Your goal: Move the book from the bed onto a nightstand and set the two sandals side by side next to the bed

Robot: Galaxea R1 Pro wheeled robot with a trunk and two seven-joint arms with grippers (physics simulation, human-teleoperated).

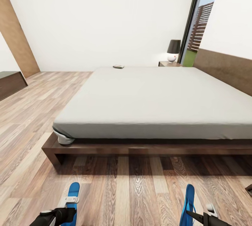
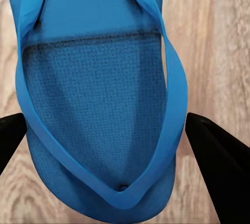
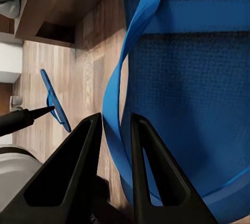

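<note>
The bed (image 1: 150, 96) stretches ahead, and the book (image 1: 118, 66) lies flat at its far edge. Beyond the far corner stands a nightstand (image 1: 169, 63). My left gripper (image 1: 68, 213) carries one blue sandal (image 1: 72, 194) clear of the floor, strap side up. Its fingers (image 2: 219, 156) press wide apart against the two side edges of that sandal (image 2: 99, 104). My right gripper (image 3: 115, 125) is shut on the thin strap of the other sandal (image 3: 192, 78), which hangs on edge (image 1: 189, 201) above the floor in front of the bed frame.
A dark lamp (image 1: 173, 50) stands on the nightstand beside a tall window (image 1: 201, 26). A low dark dresser (image 1: 10, 83) sits at the far left. The wooden headboard (image 1: 227, 68) runs along the right. Wood-plank floor (image 1: 35, 121) lies left of the bed.
</note>
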